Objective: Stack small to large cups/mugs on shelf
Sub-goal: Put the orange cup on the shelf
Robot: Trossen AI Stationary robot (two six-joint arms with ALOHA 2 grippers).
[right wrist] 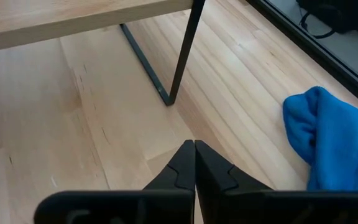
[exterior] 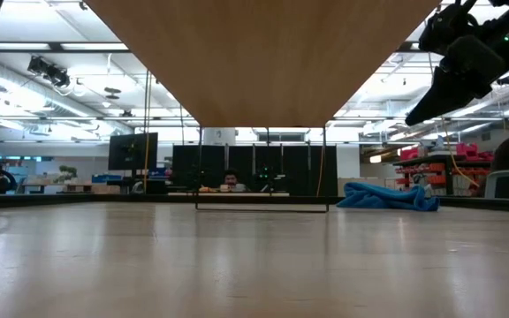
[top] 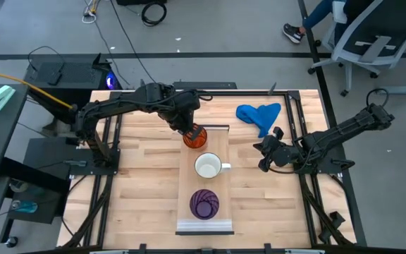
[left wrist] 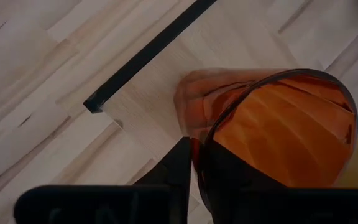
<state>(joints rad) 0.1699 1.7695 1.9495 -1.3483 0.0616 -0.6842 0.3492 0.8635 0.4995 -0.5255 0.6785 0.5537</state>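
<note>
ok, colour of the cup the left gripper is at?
Orange, ribbed. The orange cup shows best in the left wrist view, at the shelf's dark-edged end.

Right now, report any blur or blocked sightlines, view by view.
Left wrist view: the orange cup is smeared at its outer wall. Low view: the shelf's underside hides every cup. High view: sharp, evenly lit.

Place: robotics lab or workshop.
Evidence: monitors (exterior: 132, 150) and storage racks (exterior: 431, 163) far behind the table; floor cables (top: 129, 32); office chair (top: 372, 35).
</note>
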